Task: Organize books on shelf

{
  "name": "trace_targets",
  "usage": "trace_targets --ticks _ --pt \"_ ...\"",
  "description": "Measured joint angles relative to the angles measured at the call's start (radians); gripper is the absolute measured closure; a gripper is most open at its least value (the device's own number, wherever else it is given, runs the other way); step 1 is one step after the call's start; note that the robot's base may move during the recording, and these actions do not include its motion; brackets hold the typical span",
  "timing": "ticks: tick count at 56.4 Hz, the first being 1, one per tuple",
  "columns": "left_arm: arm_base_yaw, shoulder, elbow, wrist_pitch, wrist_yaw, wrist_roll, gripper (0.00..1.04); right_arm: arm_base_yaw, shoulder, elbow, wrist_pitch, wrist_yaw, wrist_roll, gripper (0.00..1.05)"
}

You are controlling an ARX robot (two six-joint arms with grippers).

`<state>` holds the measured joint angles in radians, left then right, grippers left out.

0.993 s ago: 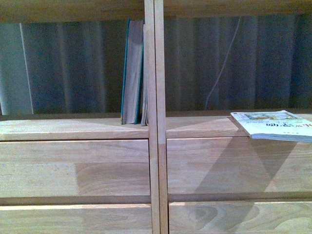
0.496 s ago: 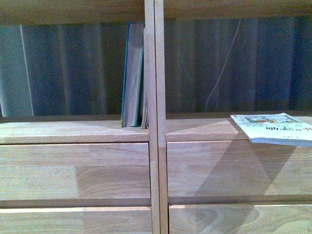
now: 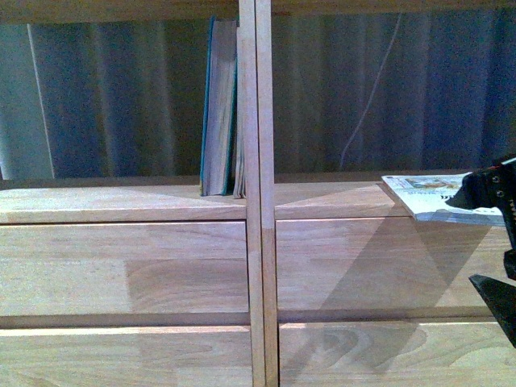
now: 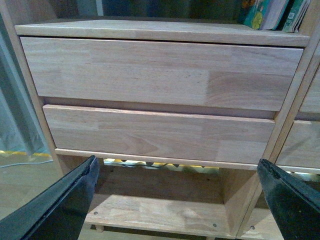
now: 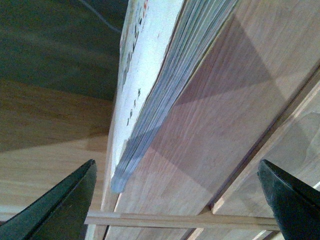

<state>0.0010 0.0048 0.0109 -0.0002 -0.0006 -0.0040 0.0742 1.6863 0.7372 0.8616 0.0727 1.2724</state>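
Dark curtains (image 3: 121, 105) back the light-wood shelf (image 3: 121, 205), where the teal book (image 3: 211, 113) and slim companion (image 3: 239, 161) stand upright against the left face of the central divider (image 3: 256, 242), the white paperback (image 3: 419, 193) lies flat well right of it with the wide-open right gripper (image 3: 465, 240) just beside it, and the left gripper (image 4: 176, 165) gapes before drawer fronts (image 4: 160, 75).

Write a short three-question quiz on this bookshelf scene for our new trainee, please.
1. True or false: the white paperback lies flat, overhanging the front edge of the shelf.
2. Where does the teal book stand? A: upright, left of the divider. B: upright, right of it. C: flat beside it.
3. Fill in: the right gripper is ____ (open or shut).
Key: 1 true; 2 A; 3 open.
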Motion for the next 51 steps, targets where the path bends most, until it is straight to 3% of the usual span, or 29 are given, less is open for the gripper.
trace_targets --ticks 22,37,51 --pt "0.000 0.000 0.000 0.000 0.000 0.000 0.07 -0.042 0.119 0.274 -0.100 0.061 -0.048 0.10" --pt "0.000 0.000 0.000 0.000 0.000 0.000 0.07 -0.079 0.148 0.353 -0.128 0.084 -0.084 0.50" --pt "0.000 0.000 0.000 0.000 0.000 0.000 0.07 -0.070 0.146 0.332 -0.102 0.016 -0.024 0.88"
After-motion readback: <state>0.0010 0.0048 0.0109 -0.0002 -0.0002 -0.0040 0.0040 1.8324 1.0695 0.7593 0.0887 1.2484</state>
